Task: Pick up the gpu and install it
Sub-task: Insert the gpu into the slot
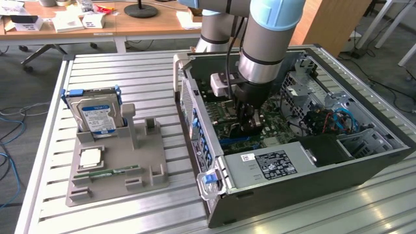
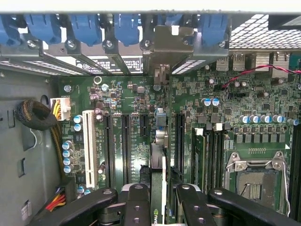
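Two fingers (image 2: 137, 207) squeeze the gpu (image 2: 158, 157), which stands on its edge. Its long side runs along the blue slot (image 2: 161, 121) just under it.

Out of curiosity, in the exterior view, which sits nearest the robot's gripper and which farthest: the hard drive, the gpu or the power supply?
1. gpu: clamped in the gripper, inside the computer case.
2. power supply: inside the case, close beside the gripper.
3. hard drive: upright in the grey holder outside the case, on the exterior view's left.
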`<state>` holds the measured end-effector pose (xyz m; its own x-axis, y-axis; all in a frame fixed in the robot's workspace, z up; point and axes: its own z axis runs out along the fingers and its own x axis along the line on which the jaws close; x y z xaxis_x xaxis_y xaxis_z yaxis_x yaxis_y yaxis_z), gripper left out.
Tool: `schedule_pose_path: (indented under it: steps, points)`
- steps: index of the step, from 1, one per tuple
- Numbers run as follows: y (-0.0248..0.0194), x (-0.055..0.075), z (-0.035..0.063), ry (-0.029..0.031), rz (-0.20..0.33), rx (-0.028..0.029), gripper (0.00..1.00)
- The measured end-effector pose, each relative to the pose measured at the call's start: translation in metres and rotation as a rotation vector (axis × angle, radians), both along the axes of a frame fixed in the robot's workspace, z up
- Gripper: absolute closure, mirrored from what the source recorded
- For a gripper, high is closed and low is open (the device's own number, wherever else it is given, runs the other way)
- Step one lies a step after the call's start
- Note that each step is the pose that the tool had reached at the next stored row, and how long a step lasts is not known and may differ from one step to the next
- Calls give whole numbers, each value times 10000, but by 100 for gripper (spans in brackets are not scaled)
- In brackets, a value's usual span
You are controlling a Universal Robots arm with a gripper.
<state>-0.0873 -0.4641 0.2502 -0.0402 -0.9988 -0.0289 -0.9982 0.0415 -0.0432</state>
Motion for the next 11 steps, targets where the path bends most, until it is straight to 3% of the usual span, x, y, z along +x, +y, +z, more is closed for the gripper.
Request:
schedule_pose_path:
  steps: [7,11]
  points:
    - [0,0,-2,-1,7,-32,74]
    - [0,0,-6,0,9,-108,74]
